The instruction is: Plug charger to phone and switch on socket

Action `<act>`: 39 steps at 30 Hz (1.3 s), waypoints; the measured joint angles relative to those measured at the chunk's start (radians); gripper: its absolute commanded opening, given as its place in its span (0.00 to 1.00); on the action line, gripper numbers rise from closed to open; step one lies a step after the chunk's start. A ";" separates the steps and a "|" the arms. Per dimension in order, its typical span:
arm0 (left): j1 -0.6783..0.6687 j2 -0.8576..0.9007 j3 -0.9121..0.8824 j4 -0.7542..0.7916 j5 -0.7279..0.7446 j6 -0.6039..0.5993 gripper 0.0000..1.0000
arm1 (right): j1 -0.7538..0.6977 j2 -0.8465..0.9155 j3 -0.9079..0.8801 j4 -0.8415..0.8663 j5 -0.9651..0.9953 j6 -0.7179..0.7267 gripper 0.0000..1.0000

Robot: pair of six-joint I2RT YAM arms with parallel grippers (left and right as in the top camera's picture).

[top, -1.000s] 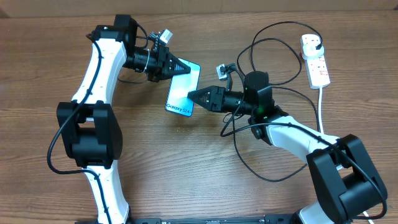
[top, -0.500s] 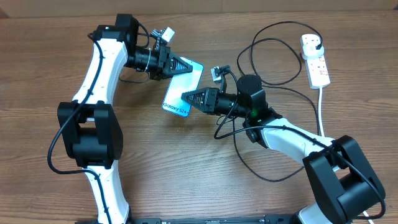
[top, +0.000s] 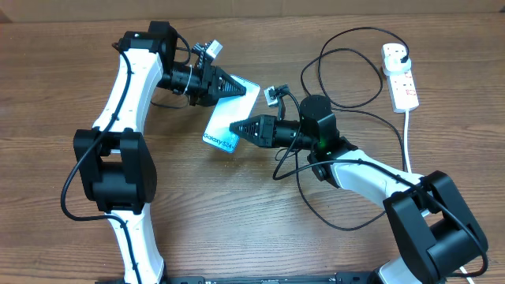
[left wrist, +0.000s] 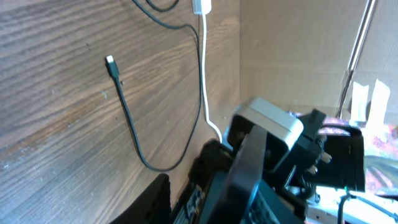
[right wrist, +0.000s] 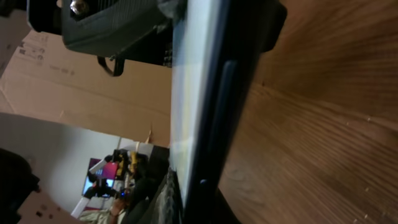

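Wooden table below, and the phone is tilted at centre. The left gripper is clamped on its top end. The right gripper is at its lower edge, grip impossible to call. The screen reads "Galaxy S24". The socket sits far right with the charger plugged in, its connector tip lying loose.

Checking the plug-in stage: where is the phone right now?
In the overhead view the phone is just left of centre, tilted, between the left fingers at its far end and the right fingers beside its Galaxy end.
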 measured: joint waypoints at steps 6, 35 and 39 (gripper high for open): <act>-0.001 0.000 0.006 -0.071 0.004 0.102 0.26 | -0.006 0.003 0.000 0.000 -0.063 -0.020 0.04; -0.018 0.000 0.030 -0.296 -0.066 0.481 0.10 | -0.013 0.004 -0.003 -0.025 -0.210 -0.011 0.04; -0.022 0.000 0.032 -0.296 -0.073 0.499 0.11 | -0.014 0.004 -0.004 -0.026 -0.211 -0.007 0.04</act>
